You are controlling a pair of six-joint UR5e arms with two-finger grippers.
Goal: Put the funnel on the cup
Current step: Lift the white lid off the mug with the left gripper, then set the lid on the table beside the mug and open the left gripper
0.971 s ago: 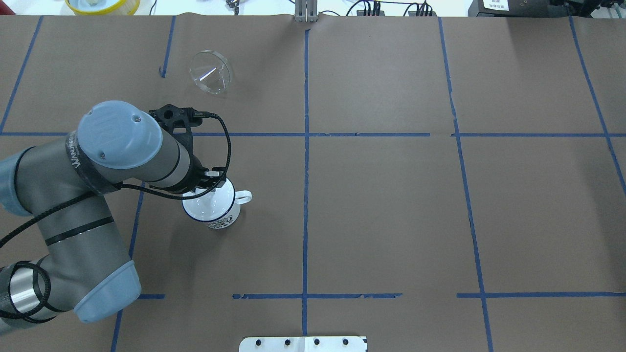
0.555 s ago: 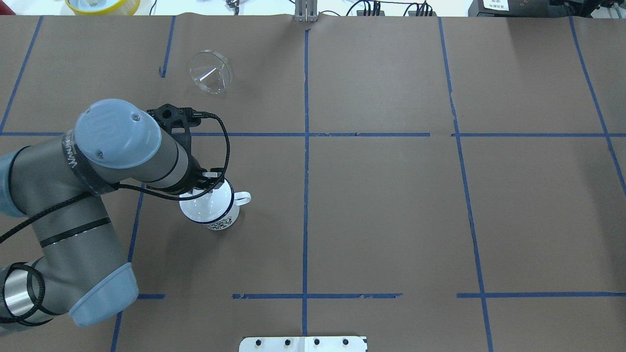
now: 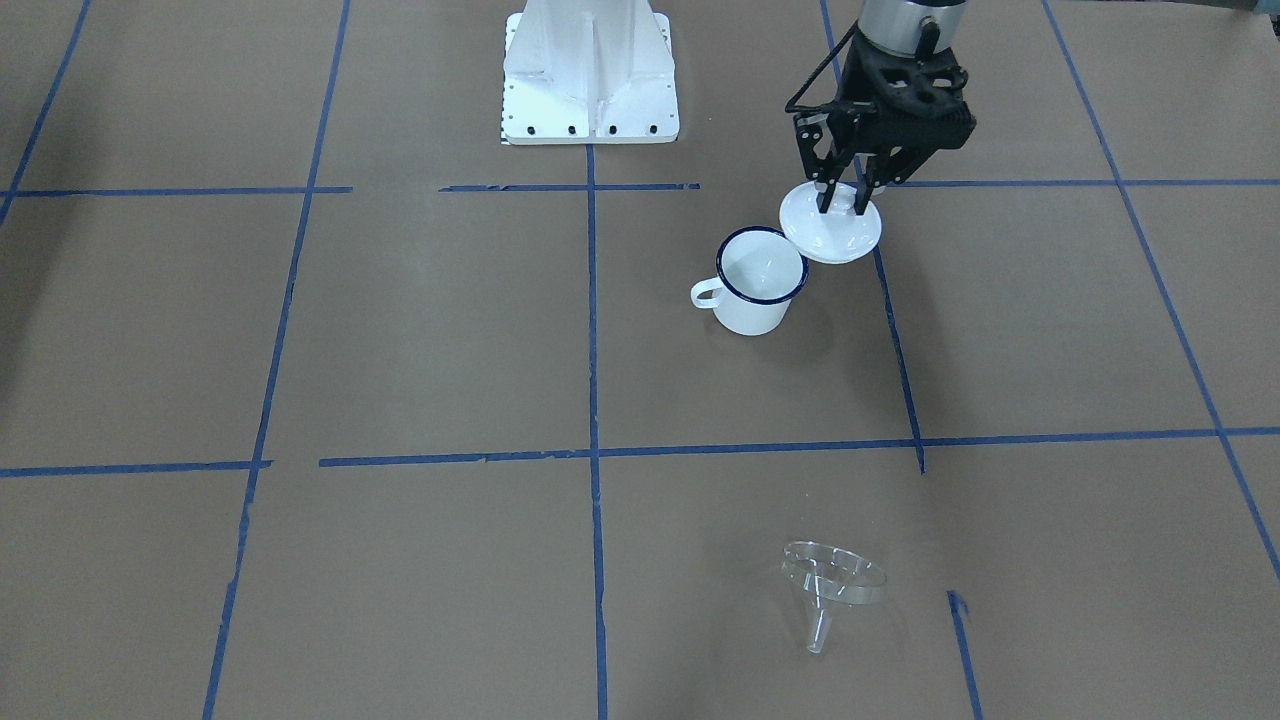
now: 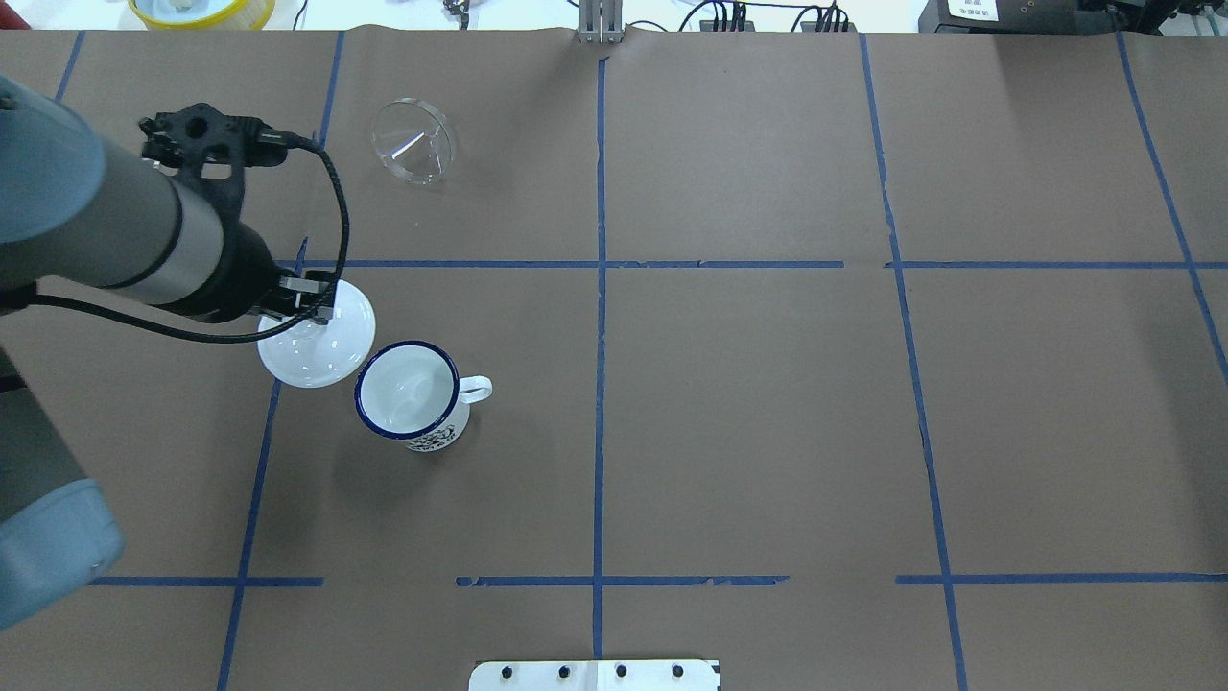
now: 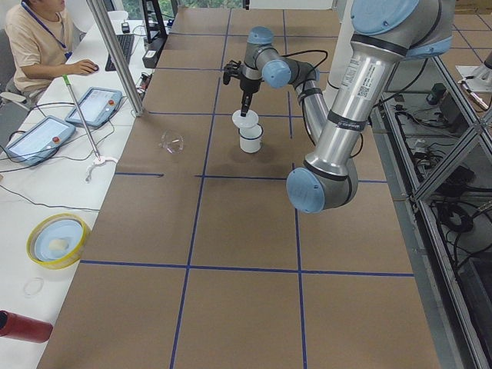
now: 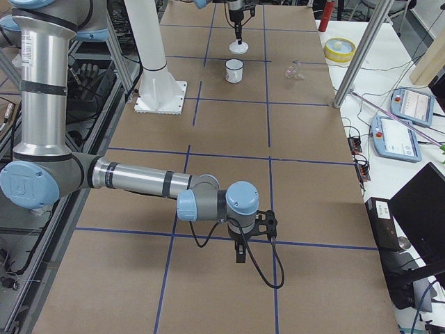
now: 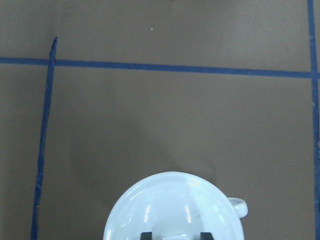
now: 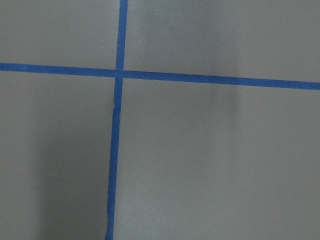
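The cup (image 4: 408, 393) is a white enamel mug with a dark blue rim. It stands upright and uncovered, and also shows in the front view (image 3: 760, 285). My left gripper (image 4: 315, 309) is shut on the knob of a round white lid (image 4: 317, 341). It holds the lid in the air just beside the cup, in the front view (image 3: 842, 208) and the left wrist view (image 7: 176, 236). The clear funnel (image 4: 413, 141) lies on its side far from the cup, as the front view (image 3: 830, 585) shows too. My right gripper (image 6: 240, 254) hangs low over the table far away; I cannot tell if it is open or shut.
The white base plate (image 3: 590, 70) sits at the robot's side of the table. A yellow bowl (image 4: 201, 10) lies beyond the far edge. An operator (image 5: 38, 46) sits at a side bench with tablets. Blue tape lines cross the brown table.
My left gripper has lifted the white lid off the cup and carried it left and away. The cup is now uncovered. The funnel has not moved.
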